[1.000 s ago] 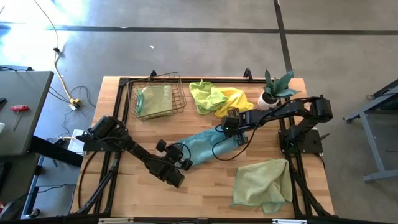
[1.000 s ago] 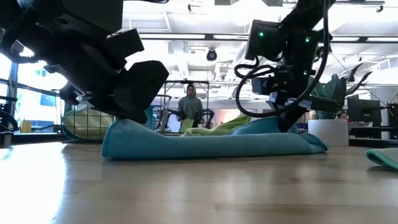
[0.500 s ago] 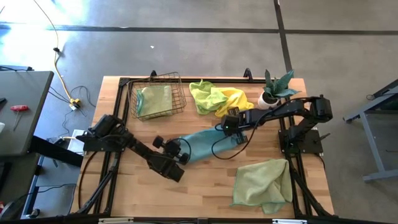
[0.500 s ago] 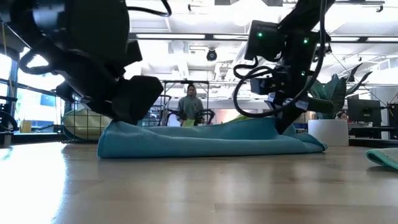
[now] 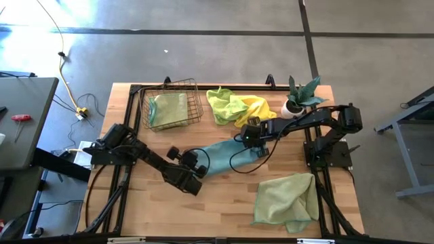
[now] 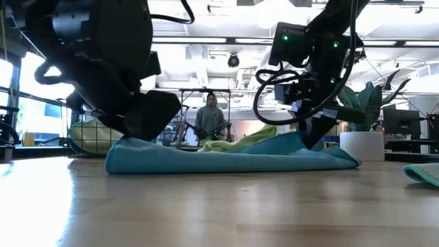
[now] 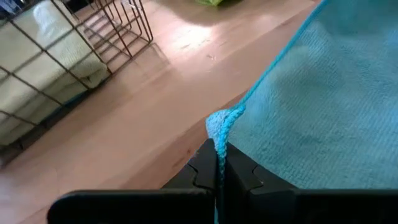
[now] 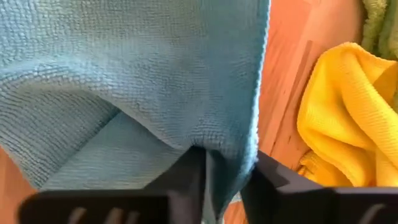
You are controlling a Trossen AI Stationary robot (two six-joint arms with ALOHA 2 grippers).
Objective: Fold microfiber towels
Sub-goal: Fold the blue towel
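Note:
A teal microfiber towel (image 5: pixel 222 156) lies stretched across the middle of the table, its underside on the wood; it also shows in the low view (image 6: pixel 226 159). My left gripper (image 5: pixel 196 165) is shut on the towel's left end, low over the table. My right gripper (image 5: pixel 253 140) is shut on its far right end. A lime green towel (image 5: pixel 224 105) and a yellow towel (image 5: pixel 260 107) lie bunched at the far edge. A sage green towel (image 5: pixel 287 198) lies spread at the near right. Another pale green towel (image 5: pixel 168 107) lies in the wire basket (image 5: pixel 196 102). My left gripper pinches the teal towel's hemmed edge (image 7: pixel 219 132) at a bunched corner between its two shut fingers. The fingers come low and slanting down from the table's left. That end sits just above the wood, and the cloth runs away from it to the right. My right gripper pinches a fold of the teal towel's far right end (image 8: pixel 214 149) between its fingers, with more than one layer showing. The fingers point down from above. The cloth rises to a small peak (image 6: pixel 296 137) at the fingers, and the rest lies on the table.
A small potted plant (image 5: pixel 298 98) stands at the far right, close to my right arm. The wire basket stands at the far left. Bare wood lies along the near edge between my left arm and the sage towel. A person (image 6: pixel 209 113) stands in the room beyond.
My left gripper has moved toward the table's left and far edges, still shut, drawing the teal towel's left end with it along the wood. The towel lies longer and flatter. My right gripper has kept its hold, and the cloth at it peaks slightly higher.

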